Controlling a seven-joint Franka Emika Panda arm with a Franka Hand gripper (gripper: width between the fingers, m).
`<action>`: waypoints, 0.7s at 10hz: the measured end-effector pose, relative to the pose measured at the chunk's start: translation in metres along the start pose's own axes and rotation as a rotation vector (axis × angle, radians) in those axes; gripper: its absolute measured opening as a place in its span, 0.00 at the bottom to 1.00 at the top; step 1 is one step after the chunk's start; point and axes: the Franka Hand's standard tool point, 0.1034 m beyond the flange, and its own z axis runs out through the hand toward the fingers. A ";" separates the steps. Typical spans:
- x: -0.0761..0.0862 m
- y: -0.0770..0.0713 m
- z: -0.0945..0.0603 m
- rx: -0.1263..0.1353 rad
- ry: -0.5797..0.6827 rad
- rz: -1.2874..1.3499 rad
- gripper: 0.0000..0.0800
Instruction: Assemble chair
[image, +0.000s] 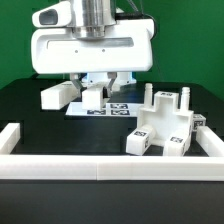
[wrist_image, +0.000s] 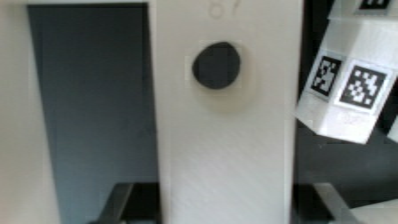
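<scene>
White rail (image: 110, 165) runs along the table (image: 40, 125) front edge. Behind it, at the exterior view's right, the part-built chair (image: 160, 128) stands on the table, pegs up. Further back: marker board (image: 118, 108); loose white block (image: 56, 95) at the exterior view's left. Jaws closed on a white panel (wrist_image: 214, 130) with a dark hole (wrist_image: 217, 65), near the marker board.

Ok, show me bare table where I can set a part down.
Free: the black table at the exterior view's left front, bordered by the front wall, the white block and the chair. Crowded: around the marker board, under the gripper holding a white part.
</scene>
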 end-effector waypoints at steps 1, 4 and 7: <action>-0.001 0.005 0.000 0.001 -0.006 0.062 0.36; -0.003 0.006 -0.004 0.006 -0.011 0.262 0.36; -0.006 -0.019 -0.023 0.027 -0.025 0.318 0.36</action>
